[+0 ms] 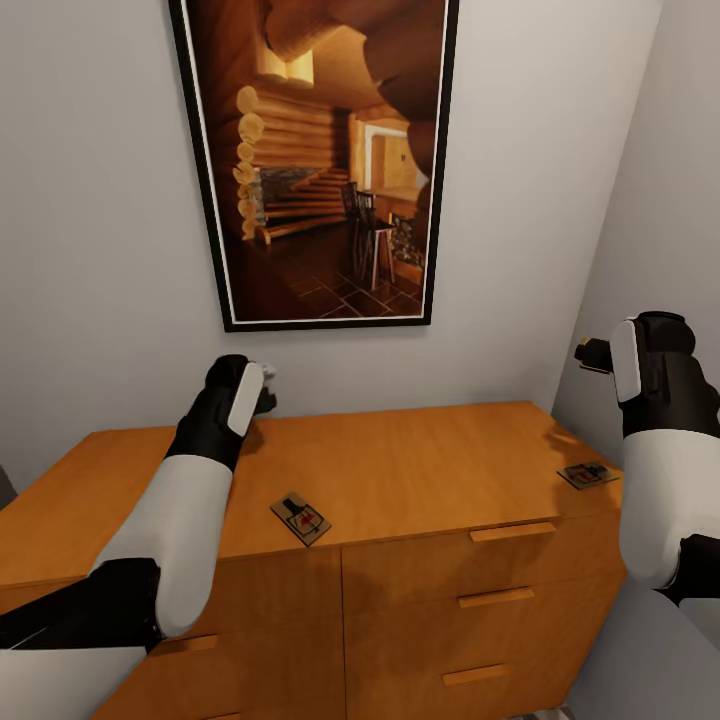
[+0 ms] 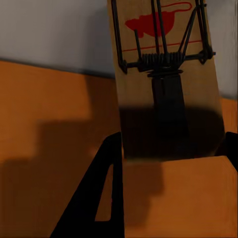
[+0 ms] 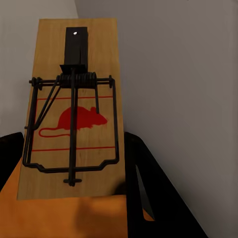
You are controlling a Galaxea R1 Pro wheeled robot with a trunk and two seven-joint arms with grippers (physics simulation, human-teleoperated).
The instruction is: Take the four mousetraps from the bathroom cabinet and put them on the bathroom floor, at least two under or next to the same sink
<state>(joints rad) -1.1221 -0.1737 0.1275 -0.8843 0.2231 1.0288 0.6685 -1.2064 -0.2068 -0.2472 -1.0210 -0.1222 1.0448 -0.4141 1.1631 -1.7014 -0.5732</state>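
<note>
The cabinet (image 1: pixel 420 470) is standing against the far wall, its drawer fronts facing the robot and its flat orange-brown top carrying two traps. The nearest mousetrap (image 1: pixel 301 519) is lying flat close to the front edge of the top, a little left of the middle. A second mousetrap (image 1: pixel 588 474) is lying flat near the right end of the top, just beside the right arm's white forearm.

The left gripper (image 1: pixel 268 385) is hovering over the far left part of the top, close to the wall. In the left wrist view its dark fingers (image 2: pixel 99 198) are showing on either side of a third mousetrap (image 2: pixel 166 74), which is standing between them with its wire spring and red mouse print facing the camera; the gripper is grasping this board.

The right gripper (image 1: pixel 590 352) is raised above the right end of the cabinet, near the side wall. In the right wrist view a fourth mousetrap (image 3: pixel 74 109) is sitting clamped between its fingers (image 3: pixel 153 193), print and wire bar clearly visible.

On the far wall a framed picture (image 1: pixel 320 160) of a log-cabin interior is hanging above the cabinet.
</note>
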